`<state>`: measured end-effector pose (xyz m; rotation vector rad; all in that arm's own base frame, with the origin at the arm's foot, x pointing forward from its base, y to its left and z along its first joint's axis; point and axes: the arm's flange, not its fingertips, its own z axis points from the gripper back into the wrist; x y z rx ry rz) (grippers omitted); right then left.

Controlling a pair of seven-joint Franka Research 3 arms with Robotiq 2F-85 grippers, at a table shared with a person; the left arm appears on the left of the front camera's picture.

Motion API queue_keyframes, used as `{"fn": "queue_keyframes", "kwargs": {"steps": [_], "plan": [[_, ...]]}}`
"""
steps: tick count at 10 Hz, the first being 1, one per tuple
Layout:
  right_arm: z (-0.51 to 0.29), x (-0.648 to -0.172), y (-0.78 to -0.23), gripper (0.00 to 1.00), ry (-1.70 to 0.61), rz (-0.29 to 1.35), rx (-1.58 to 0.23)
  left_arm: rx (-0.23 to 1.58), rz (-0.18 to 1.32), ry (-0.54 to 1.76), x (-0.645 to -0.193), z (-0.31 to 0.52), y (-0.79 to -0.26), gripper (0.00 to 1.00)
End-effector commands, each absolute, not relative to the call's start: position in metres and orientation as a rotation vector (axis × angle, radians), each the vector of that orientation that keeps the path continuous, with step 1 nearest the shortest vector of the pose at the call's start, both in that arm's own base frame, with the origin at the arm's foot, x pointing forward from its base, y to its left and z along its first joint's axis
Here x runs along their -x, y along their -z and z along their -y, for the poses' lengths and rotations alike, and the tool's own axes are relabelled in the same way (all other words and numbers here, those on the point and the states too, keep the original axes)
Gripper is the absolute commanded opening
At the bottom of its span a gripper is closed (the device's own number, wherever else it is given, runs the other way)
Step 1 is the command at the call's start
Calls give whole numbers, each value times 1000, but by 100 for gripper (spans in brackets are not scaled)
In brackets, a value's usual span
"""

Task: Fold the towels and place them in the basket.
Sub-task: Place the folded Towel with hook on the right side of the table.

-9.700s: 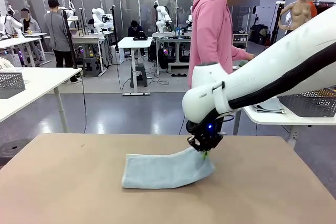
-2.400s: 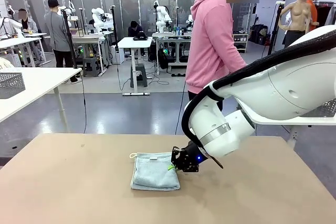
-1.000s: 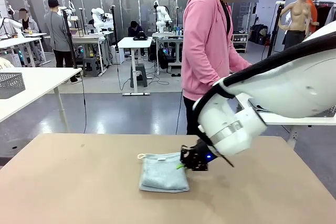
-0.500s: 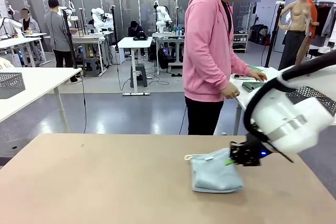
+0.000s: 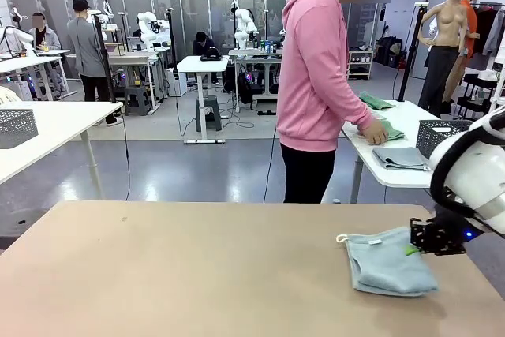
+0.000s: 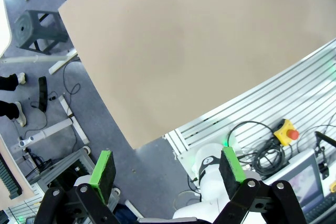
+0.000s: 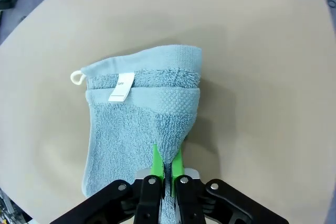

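The right hand (image 7: 167,163), clenched on one edge of the folded towel (image 5: 387,264), has dragged it from the middle of the desk (image 5: 197,274) to the right side. That brings it nearer the basket (image 5: 438,138) on the side table, so the drop-off looks close.

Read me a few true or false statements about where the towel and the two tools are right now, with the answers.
1. The right tool is shut on the blue-grey towel. True.
2. The towel is spread out in a single layer. False: it is folded, with layers stacked.
3. The left tool is open and empty. True.
4. The towel sits in the basket. False: it lies on the tan table; the basket stands on the white side table behind.
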<state>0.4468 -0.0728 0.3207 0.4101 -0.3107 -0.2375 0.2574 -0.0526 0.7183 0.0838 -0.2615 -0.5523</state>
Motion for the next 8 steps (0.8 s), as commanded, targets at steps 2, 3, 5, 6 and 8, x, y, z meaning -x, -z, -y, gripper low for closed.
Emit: {"fn": "queue_keyframes", "kwargs": {"steps": [2,3,5,6,8], "plan": [[71,-452,-340,35,229,280,-351,-92,263,546,-256,53,-719,100],[71,-452,-343,50,218,277,-341,-92,263,546,-256,53,-719,100],[68,-450,-349,84,214,268,-327,-92,263,546,-256,53,-719,100],[68,-447,-358,100,213,276,-306,-92,263,546,-256,53,-719,100],[61,-435,-395,100,182,311,-228,-92,263,546,-256,53,-719,100]]}}
